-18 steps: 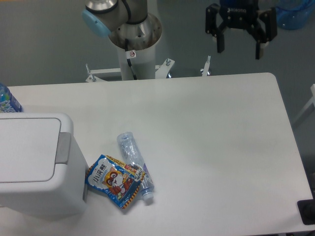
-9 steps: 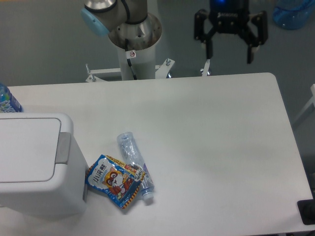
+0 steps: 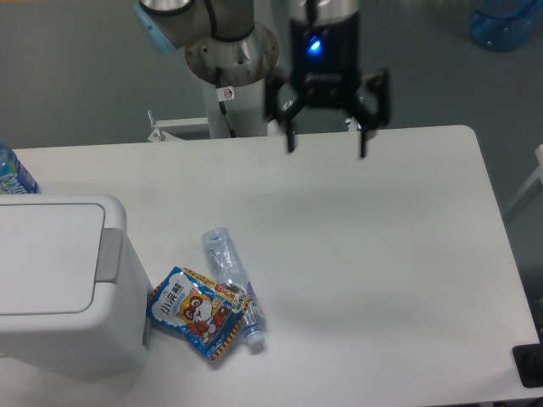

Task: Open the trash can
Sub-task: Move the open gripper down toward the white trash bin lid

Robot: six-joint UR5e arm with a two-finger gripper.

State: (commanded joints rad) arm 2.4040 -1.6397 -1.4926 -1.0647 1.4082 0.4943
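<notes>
The trash can (image 3: 59,288) is a big white boxy bin at the table's left edge, partly cut off by the frame. Its flat lid lies closed, and a grey push tab (image 3: 108,254) runs along the lid's right side. My gripper (image 3: 327,151) hangs open above the far middle of the table, fingers pointing down and spread wide with nothing between them. It is well to the right of the trash can and far from it.
A crushed clear plastic bottle (image 3: 227,270) and a colourful snack packet (image 3: 195,311) lie on the table just right of the bin. A blue-labelled bottle (image 3: 12,174) stands behind the bin. The robot base (image 3: 231,68) rises behind the table's far edge.
The gripper has moved left and down, from beyond the table's far right edge to over the far middle of the table. It has stayed open. Nothing else moved.
</notes>
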